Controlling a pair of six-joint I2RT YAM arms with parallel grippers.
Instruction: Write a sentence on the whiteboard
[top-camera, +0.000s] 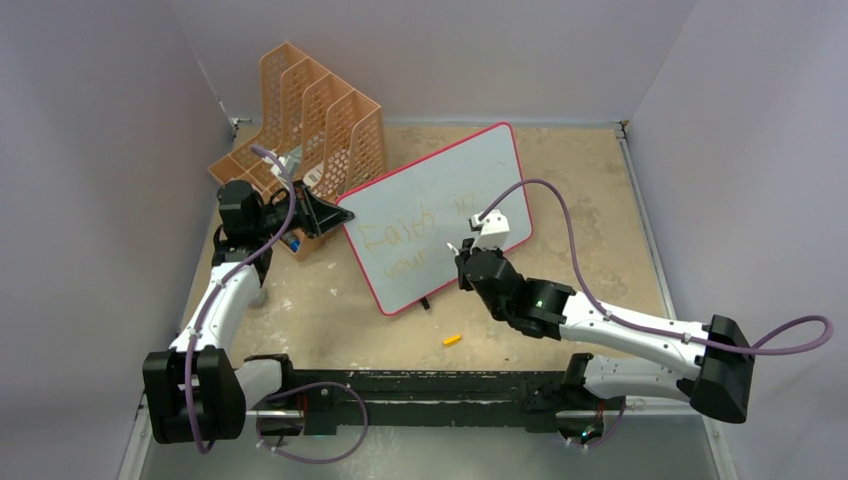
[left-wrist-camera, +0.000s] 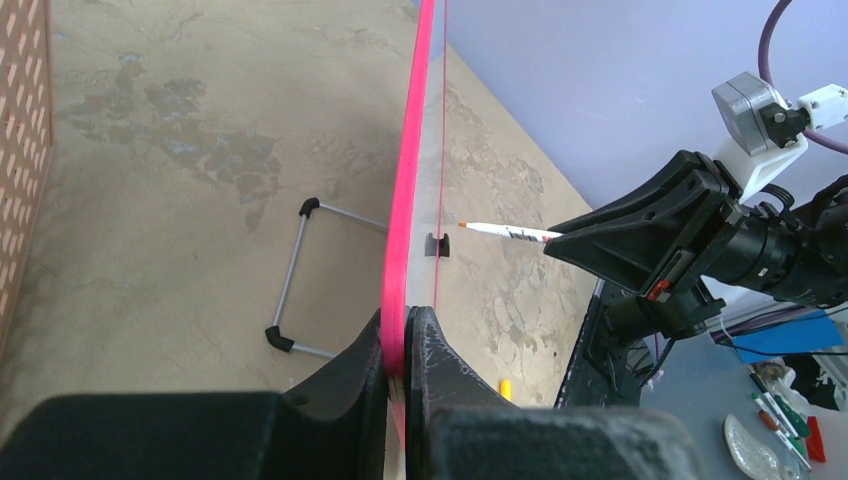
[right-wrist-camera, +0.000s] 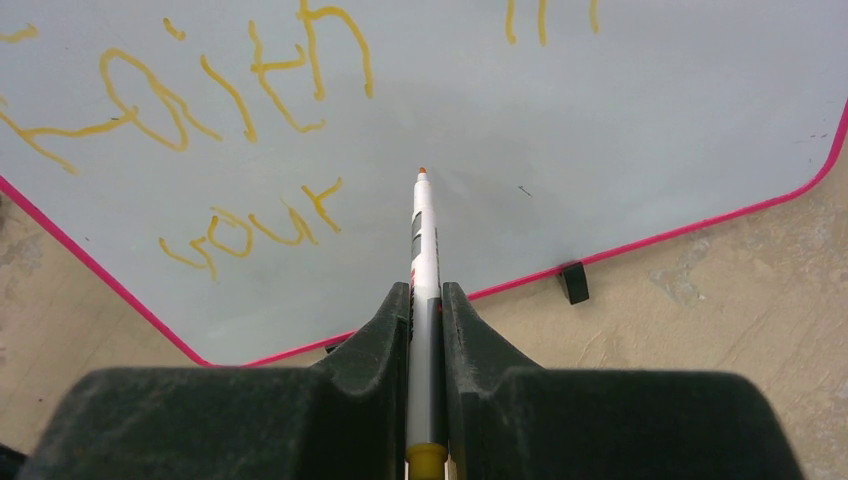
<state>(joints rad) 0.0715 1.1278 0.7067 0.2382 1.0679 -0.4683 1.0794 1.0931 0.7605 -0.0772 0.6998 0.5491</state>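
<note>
The whiteboard (top-camera: 440, 215), pale with a red-pink frame, stands tilted on the table. My left gripper (top-camera: 335, 215) is shut on its left edge; in the left wrist view the fingers pinch the pink frame (left-wrist-camera: 405, 250). The sentence (right-wrist-camera: 230, 90) reads "Faith in" above "your" (right-wrist-camera: 250, 230) in yellow-orange strokes. My right gripper (top-camera: 462, 262) is shut on a white marker (right-wrist-camera: 424, 240). Its orange tip points at the board to the right of "your"; I cannot tell whether it touches. The marker also shows in the left wrist view (left-wrist-camera: 505, 232).
An orange perforated file rack (top-camera: 310, 125) stands behind the left gripper. A yellow marker cap (top-camera: 452, 340) lies on the table in front of the board. The board's black feet (right-wrist-camera: 572, 283) and wire stand (left-wrist-camera: 295, 275) rest on the table. Grey walls enclose three sides.
</note>
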